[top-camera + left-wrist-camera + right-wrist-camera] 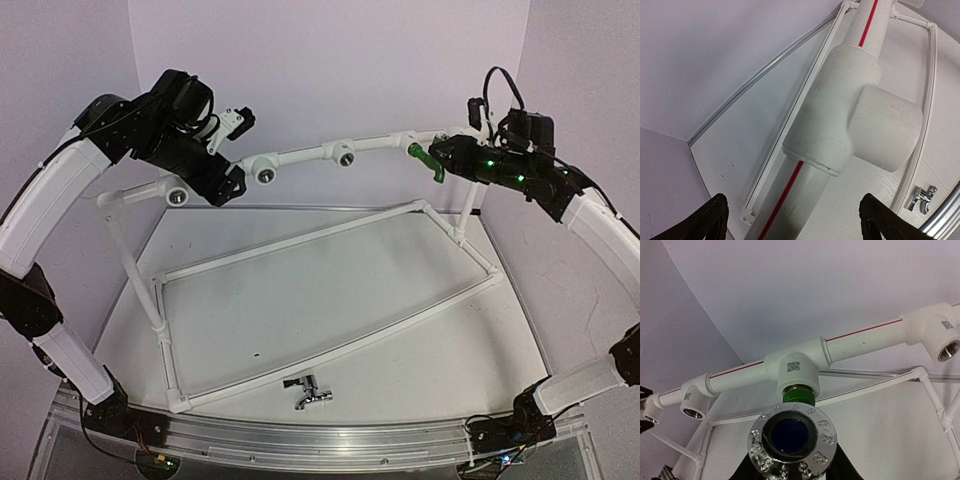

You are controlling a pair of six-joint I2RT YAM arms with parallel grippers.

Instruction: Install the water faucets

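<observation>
Threading the green faucet [425,158] into the second tee socket [795,367] from the right
Clamped in the right pincer [442,160]: turn gently, square to the threads, with the left pincer [795,222] spread wide astride the pipe [790,192] and the chrome faucet [308,392] lying on the bench [400,365].

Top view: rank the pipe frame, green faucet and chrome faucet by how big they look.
1. pipe frame, by far the largest.
2-3. chrome faucet and green faucet look alike; the green one sits farther off, partly hidden, so I won't rank them.
</observation>
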